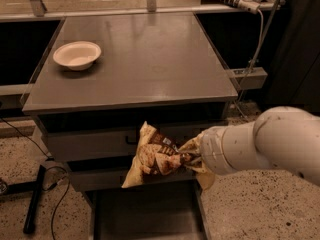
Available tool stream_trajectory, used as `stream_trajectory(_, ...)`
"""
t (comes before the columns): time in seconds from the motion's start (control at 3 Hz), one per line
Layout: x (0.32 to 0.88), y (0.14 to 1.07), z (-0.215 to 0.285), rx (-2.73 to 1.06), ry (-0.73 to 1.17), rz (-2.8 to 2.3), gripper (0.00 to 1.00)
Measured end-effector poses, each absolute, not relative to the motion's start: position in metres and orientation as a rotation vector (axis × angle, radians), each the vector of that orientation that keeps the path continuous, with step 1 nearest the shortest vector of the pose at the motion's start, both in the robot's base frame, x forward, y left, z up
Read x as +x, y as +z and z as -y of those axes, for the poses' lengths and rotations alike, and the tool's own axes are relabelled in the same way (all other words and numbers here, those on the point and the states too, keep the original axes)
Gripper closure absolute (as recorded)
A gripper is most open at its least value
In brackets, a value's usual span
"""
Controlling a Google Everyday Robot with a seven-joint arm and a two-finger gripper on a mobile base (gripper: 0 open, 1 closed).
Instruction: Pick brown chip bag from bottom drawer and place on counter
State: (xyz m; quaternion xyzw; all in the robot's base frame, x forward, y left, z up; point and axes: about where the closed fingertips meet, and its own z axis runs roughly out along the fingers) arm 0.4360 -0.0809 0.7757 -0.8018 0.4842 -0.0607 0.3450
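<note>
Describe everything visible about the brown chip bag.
The brown chip bag is a crinkly packet, dark brown with tan edges and pictured chips. It hangs tilted, lower-left corner down, before the upper drawer fronts, above the open bottom drawer and below the counter. Only the gripper touches it, clamped on its right end.

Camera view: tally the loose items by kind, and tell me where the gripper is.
Chip bags: 1, the brown chip bag, held by the gripper in front of the drawers.
Bowls: 1, the white bowl on the counter.
Total: 2.
</note>
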Motion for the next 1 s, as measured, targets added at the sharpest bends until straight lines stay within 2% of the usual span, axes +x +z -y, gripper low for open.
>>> stream_trajectory(0.67, 0.463, 0.926, 0.073, -2.055, -0.366, -1.176, 1.0)
stream_trajectory(1.0, 0.476, 0.959, 0.086, -2.002, -0.408, -1.128, 1.0)
